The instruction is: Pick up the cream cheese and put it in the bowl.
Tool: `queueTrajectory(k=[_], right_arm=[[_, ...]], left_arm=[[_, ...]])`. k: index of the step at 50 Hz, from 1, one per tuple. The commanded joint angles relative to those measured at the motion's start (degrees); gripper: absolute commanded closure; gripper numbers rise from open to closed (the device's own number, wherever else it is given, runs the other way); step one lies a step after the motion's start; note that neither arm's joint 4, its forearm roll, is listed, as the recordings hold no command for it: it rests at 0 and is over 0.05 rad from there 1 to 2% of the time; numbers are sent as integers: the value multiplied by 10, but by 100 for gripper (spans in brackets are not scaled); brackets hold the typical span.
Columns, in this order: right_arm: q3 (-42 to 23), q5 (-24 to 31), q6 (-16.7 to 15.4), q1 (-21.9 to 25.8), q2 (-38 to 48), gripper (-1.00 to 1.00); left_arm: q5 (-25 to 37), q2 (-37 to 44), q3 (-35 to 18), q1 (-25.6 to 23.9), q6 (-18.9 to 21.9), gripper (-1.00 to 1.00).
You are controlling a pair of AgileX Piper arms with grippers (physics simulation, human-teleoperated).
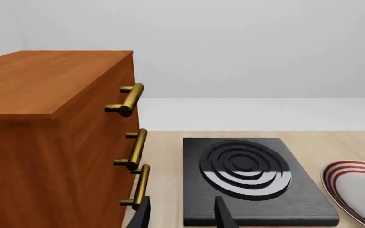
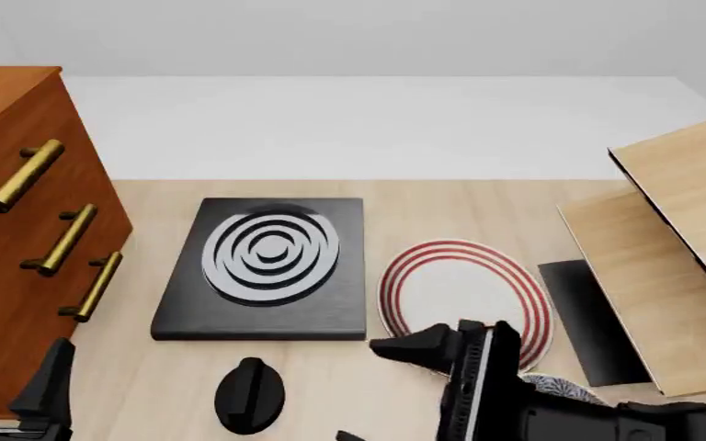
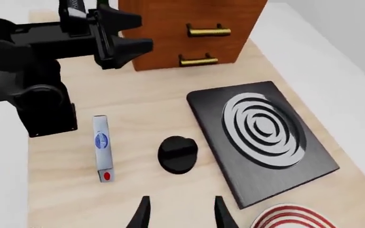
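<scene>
1. Lying flat on the worktop [image 3: 138, 114], the cream cheese [image 3: 102, 147] shows only in the right wrist view, near the base of the left arm [image 3: 33, 97] and beside the black knob [image 3: 178, 153].
2. The right tool [image 3: 179, 209] hangs above the worktop with its fingers spread apart and nothing between them; the knob sits between it and the carton's side.
3. The left tool [image 1: 182, 213] is also parted and bare, pointing at the black stove plate [image 1: 252, 180] next to the wooden drawer cabinet [image 1: 49, 133] with brass handles [image 1: 131, 97].
4. Only a speckled sliver of the bowl [image 2: 570, 387] peeks out behind the right arm [image 2: 537, 404], which covers most of it, just beside the red-ringed plate [image 2: 463, 285].
5. Tilted wooden panels [image 2: 666, 266] stand on the far right.
</scene>
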State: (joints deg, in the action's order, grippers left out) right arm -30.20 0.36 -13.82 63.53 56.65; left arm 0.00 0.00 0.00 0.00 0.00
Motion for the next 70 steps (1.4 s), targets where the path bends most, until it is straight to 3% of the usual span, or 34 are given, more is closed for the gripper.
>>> queueTrajectory(k=[1, 17, 33, 47, 70], right_arm=[[-48, -41, 2, 71, 137, -100], [-114, -38, 18, 119, 231, -100], [-207, 10, 23, 159, 314, -100], [-258, 24, 45, 160, 390, -100], [-277, -2, 79, 158, 465, -100]], left_arm=[[0, 0, 0, 0, 0, -100], [0, 0, 0, 0, 0, -100], [0, 0, 0, 0, 0, -100], [0, 0, 0, 0, 0, -100], [0, 0, 0, 0, 0, -100]])
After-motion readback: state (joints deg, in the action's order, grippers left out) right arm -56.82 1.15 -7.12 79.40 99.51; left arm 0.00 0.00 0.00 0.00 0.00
